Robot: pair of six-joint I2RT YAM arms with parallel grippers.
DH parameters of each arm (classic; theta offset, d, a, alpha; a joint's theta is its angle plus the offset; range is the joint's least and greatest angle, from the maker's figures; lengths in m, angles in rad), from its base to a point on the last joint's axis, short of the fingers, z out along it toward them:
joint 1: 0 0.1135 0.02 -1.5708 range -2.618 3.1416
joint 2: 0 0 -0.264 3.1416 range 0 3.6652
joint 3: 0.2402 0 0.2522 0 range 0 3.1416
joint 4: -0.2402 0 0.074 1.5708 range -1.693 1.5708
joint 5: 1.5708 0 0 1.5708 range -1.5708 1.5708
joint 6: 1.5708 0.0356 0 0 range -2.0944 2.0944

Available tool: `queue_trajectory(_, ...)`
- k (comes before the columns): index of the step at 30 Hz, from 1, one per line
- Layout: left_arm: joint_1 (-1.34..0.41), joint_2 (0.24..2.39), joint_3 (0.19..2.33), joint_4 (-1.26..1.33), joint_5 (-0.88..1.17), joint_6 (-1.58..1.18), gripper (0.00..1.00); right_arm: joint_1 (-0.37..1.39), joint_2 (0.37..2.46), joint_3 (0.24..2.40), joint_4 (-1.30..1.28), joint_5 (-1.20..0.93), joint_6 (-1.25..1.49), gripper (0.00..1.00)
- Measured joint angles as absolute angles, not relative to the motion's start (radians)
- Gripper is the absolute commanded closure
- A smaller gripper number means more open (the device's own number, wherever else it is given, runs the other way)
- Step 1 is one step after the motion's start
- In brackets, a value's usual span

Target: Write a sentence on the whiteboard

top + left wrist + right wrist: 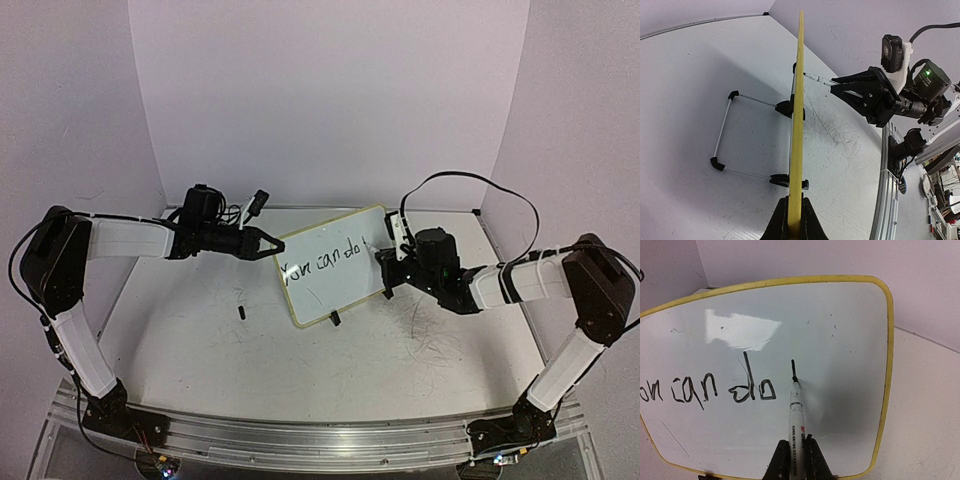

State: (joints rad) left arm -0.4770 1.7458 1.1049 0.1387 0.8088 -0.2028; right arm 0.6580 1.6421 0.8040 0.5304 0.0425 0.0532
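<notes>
White tabletop (pixel 200 330), scribble-marked, lilac walls (pixel 320 100); left gripper (pixel 274 243) clamps the whiteboard (pixel 335 285), right gripper (pixel 797 442) pinches a marker (pixel 796 412).

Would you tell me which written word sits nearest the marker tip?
The word "do", last in the line; "can" lies farther left of the marker.

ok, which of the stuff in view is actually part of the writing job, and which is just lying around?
In the job:
whiteboard, edge pinched by left fingers
marker in right fingers, tip at the board
black lettering, "You can do" so far

Lying about:
small black piece, too small to identify
grey scribbles on the tabletop
</notes>
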Motion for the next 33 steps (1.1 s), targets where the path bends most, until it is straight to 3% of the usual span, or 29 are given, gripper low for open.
queue_trajectory(33,-0.477,1.746,1.105,0.139,0.809,-0.202,1.0,0.667,1.574,0.706,0.575,0.042,0.064,1.0)
